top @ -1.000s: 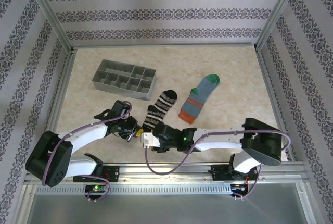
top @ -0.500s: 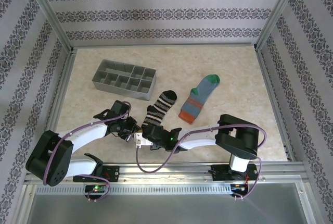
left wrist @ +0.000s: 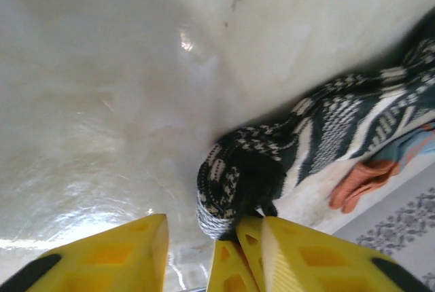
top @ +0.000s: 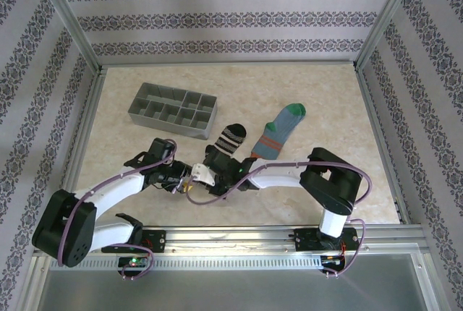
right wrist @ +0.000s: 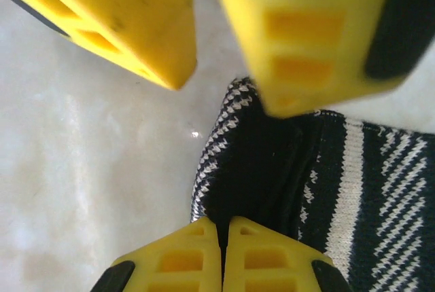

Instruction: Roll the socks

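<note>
Together, both arms reach low inward, right hand [right wrist: 223, 227] clamped on bunched end of striped sock [right wrist: 353, 170], left hand [left wrist: 214, 221] half-open, empty.

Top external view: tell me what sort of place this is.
Probably a robot test cell, not a home: an aluminium frame boxes in the table, patterned wallpaper panels line the walls, and the left arm and right arm are bolted at its near edge.
</note>
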Controlling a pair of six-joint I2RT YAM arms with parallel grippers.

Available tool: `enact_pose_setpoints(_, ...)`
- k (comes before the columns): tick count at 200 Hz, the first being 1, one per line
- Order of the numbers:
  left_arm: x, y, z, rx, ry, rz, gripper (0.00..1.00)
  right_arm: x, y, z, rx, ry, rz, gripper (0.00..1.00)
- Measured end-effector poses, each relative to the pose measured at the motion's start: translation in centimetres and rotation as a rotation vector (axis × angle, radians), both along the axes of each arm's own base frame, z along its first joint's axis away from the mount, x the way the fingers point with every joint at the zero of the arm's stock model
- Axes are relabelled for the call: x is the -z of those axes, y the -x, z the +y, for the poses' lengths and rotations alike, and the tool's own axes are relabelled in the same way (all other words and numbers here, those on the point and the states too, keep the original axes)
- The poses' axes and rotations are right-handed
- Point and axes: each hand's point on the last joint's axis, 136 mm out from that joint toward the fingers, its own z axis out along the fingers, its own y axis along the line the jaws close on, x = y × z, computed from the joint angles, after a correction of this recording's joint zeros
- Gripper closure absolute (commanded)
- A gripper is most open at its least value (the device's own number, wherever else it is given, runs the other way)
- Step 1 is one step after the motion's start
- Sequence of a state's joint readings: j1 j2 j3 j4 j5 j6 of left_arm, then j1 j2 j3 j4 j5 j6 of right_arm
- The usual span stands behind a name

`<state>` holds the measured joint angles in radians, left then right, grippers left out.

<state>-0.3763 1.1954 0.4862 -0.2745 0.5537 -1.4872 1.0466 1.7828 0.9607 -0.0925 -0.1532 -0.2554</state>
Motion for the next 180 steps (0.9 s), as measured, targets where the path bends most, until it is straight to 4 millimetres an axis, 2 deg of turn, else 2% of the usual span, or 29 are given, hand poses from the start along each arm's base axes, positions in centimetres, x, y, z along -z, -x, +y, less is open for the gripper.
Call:
enact_pose_setpoints(33,-0.9,-0.4,0.4,-0.018,0.012,-0.032,0.53,-0.1,0.2,-0.3,0.040,-0.055,0.182,1.00)
enact_pose_setpoints(71,-1.5,-0.4,0.3,-0.017,0.021,-0.051,0.57,-0.2,0.0,-0.5,0.084,-0.098,0.372,1.00)
enact_pose_setpoints(104,-1.7,-0.2,-0.3,-0.003,0.041,-0.050,0.51,-0.3,-0.5,-0.9,0.119,-0.140,0.522,1.00)
enact_pose_setpoints(144,-0.5,-0.1,-2.0,-0.005,0.057,-0.030,0.47,-0.3,-0.7,-1.6,0.154,-0.186,0.682,1.00)
enact_pose_setpoints(180,0.9,0.0,-3.1,-0.005,0.043,0.014,0.50,-0.2,-1.0,-1.8,0.182,-0.215,0.809,1.00)
